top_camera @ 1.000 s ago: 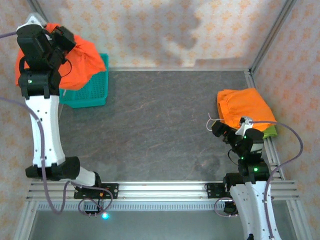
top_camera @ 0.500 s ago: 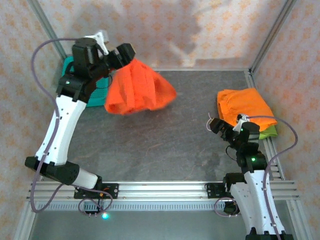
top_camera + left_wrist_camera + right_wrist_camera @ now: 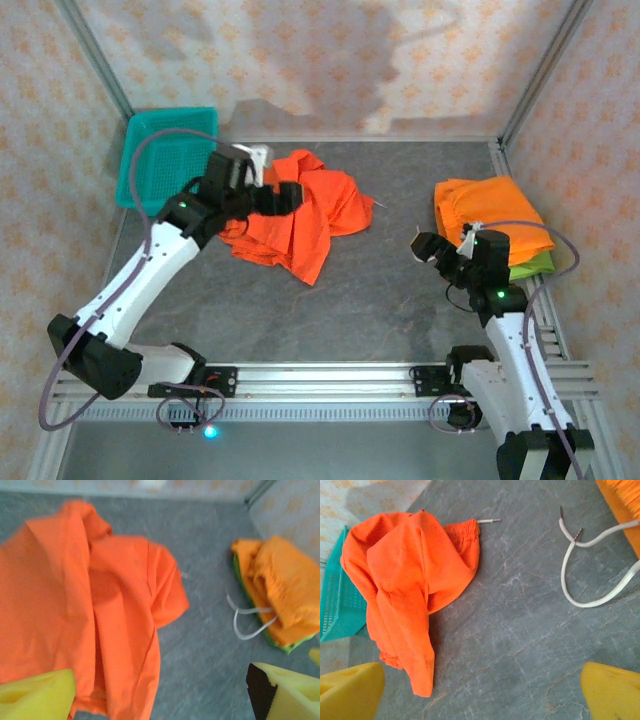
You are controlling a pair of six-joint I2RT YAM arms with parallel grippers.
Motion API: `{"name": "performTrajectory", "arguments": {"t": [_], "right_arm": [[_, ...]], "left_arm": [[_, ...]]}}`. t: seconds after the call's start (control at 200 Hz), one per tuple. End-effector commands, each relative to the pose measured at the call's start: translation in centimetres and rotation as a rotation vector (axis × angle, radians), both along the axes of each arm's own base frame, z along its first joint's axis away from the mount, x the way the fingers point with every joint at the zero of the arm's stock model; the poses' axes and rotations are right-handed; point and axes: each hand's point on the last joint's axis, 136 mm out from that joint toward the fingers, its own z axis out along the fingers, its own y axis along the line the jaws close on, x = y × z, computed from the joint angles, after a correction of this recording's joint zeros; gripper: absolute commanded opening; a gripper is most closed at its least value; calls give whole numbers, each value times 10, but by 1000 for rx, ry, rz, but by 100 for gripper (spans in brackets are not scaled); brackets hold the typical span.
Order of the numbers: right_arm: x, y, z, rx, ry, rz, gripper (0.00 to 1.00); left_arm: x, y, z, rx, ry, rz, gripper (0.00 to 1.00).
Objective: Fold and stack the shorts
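From above, the loose orange shorts (image 3: 310, 215) are lying crumpled near the far edge of the worktop (image 3: 380, 300), left of middle, with the left end effector (image 3: 288, 197) over them, released. The folded stack (image 3: 490, 212), orange over lime green, is sitting at the right edge, the right end effector (image 3: 428, 248) just beside it.

Left wrist: the yellow pads (image 3: 35, 695) are standing wide apart above the shorts.

Right wrist: its own pads (image 3: 612, 690) are standing wide apart, released, over bare worktop.

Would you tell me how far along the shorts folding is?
Done: folded orange shorts lie on the lime green shorts at the right. In hand: nothing; the left gripper, open, hovers over crumpled orange shorts mid-table, and the right gripper is open too. Left: fold that pair and stack it.
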Motion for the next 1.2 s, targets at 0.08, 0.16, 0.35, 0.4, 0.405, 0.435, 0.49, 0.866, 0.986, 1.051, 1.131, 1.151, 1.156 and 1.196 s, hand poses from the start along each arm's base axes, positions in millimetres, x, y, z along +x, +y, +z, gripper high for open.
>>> {"name": "performTrajectory", "arguments": {"t": [0.08, 0.16, 0.35, 0.4, 0.405, 0.435, 0.49, 0.866, 0.986, 1.051, 1.131, 1.151, 1.156, 1.196], "right_arm": [[5, 3, 23, 19, -64, 12, 100], [3, 2, 20, 7, -56, 6, 100], [-3, -1, 14, -10, -46, 2, 100], [-3, -1, 14, -9, -46, -1, 100], [-3, -1, 14, -9, -46, -1, 100], [-3, -1, 14, -8, -46, -1, 100], [-4, -1, 14, -10, -44, -3, 100], [-7, -3, 10, -21, -34, -8, 100], [-7, -3, 8, -27, -32, -5, 100], [-6, -4, 6, -30, -28, -5, 100], [-4, -3, 5, -29, -26, -3, 99], [-3, -3, 5, -29, -23, -2, 99], [-3, -3, 5, -29, -22, -1, 99], [-1, -2, 6, -29, -21, 6, 98]], "left_arm": [[-22, -24, -85, 210, 136, -20, 87], [-28, -33, -113, 278, 184, -19, 86], [-27, -37, -165, 402, 263, 30, 83], [-25, -38, -178, 413, 285, 43, 82], [-25, -38, -179, 414, 287, 44, 82], [-24, -37, -187, 428, 301, 55, 81], [-23, -35, -200, 454, 326, 70, 78], [-20, -44, -244, 483, 424, 82, 40], [-13, -37, -204, 488, 339, 97, 7], [-10, -33, -169, 481, 268, 96, 0], [-9, -20, -120, 477, 168, 120, 0], [-10, -15, -108, 476, 145, 130, 0], [-10, -14, -105, 476, 138, 133, 0], [-12, -5, -81, 471, 89, 148, 0]]}}
